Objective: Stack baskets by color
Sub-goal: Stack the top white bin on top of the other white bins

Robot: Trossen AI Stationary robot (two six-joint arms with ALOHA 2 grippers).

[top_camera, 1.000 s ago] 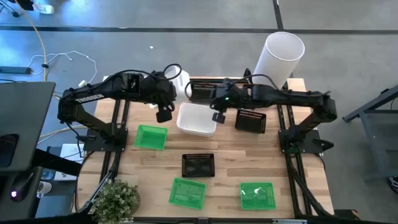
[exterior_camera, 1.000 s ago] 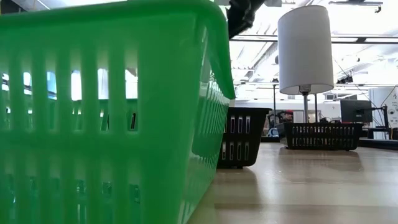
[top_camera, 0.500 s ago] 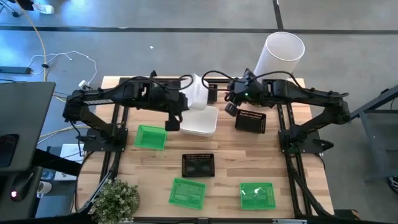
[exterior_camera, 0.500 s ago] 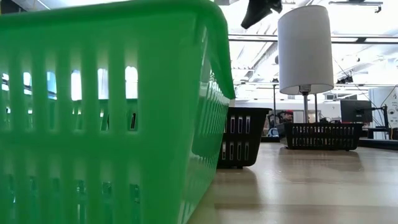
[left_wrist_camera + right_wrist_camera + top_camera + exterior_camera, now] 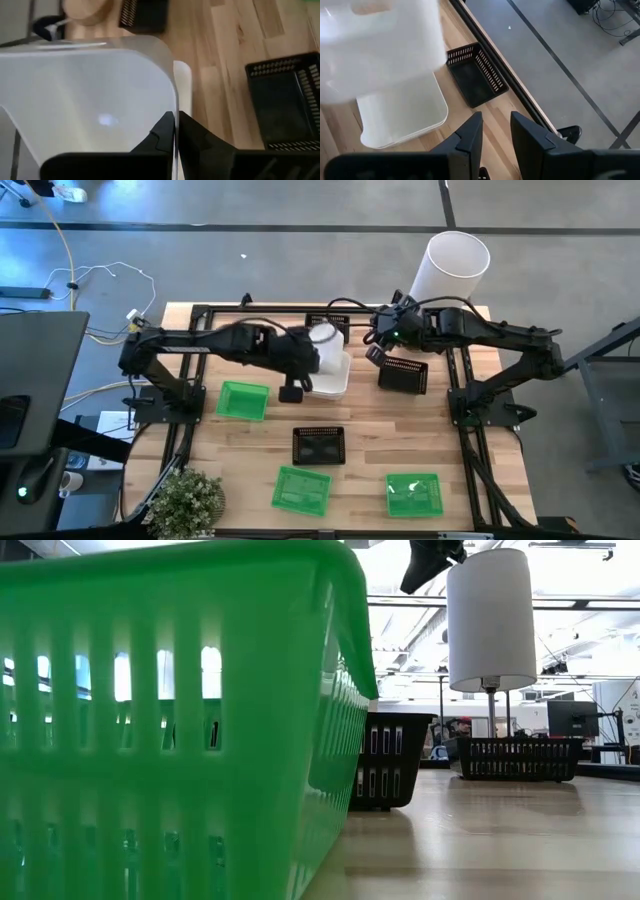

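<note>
My left gripper (image 5: 312,358) is shut on a white basket (image 5: 325,338) and holds it tilted above a second white basket (image 5: 335,377), which rests on its base at the table's middle far part. My right gripper (image 5: 495,135) hovers open and empty just right of them, above the table. Black baskets sit at the right (image 5: 404,375), the far edge (image 5: 322,320) and the middle (image 5: 318,445). Green baskets lie at the left (image 5: 243,400) and near edge (image 5: 300,490) (image 5: 413,493). My left gripper pinches one side wall of the white basket at its rim (image 5: 174,107), one finger on each face of the wall. The fingers (image 5: 161,135) slant down from the table's left. The basket is lifted clear and tilted above the other white basket (image 5: 183,85).
A tall white cylinder (image 5: 452,268) stands at the far right corner. A potted plant (image 5: 187,500) sits at the near left corner. Bare wood lies between the middle black basket and the white one. In the low view a green basket (image 5: 180,720) fills the foreground.
My left gripper has carried the white basket toward the table's right and downward, until it hangs over the white basket on the table. My right gripper has drawn back from that resting basket toward the right and far side, rising and rolling, then stopped.
</note>
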